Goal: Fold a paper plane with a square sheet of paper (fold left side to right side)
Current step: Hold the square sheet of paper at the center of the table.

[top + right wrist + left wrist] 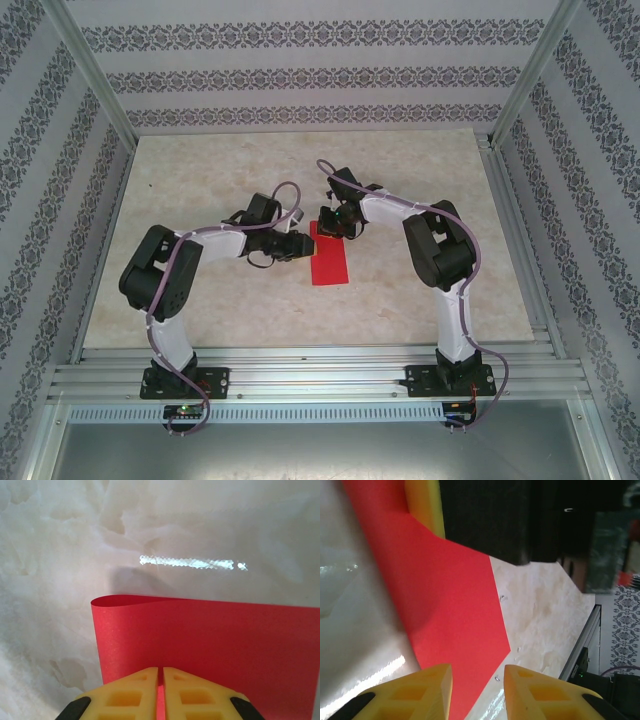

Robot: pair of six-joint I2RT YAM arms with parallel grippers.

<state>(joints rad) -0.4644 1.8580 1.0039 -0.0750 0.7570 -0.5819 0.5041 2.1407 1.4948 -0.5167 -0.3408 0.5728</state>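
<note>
Walls [300, 75]: pale paper with dark patterned bands on three sides of the cell.
Table [200, 290]: cream, marble-like top, glossy enough to throw a bright streak of glare in the right wrist view.
Frame [320, 365]: aluminium rails along the near edge, with both arm bases bolted on.
Left arm [165, 280]: black and white, bent at the elbow, reaching inward toward the table's middle.
Right arm [440, 250]: mirrors it from the other side, its wrist turned down over the far end of the sheet.
Red paper [330, 262]: a flat, narrow rectangle near the middle of the table between the two arms, long side running away from the bases. In the right wrist view [215, 640] its far left corner shows a soft, rounded fold that is not pressed flat.
Left gripper [300, 245]: at the sheet's left edge. Its yellow fingers stand apart in its own view [477, 672], with a corner of the red paper [445, 595] lying ahead of the gap; nothing is clamped.
Right gripper [330, 222]: at the sheet's far end. Its fingers are drawn almost together [160, 670], a thin red sliver showing between them, tips against the paper. I cannot tell whether they pinch it.
</note>
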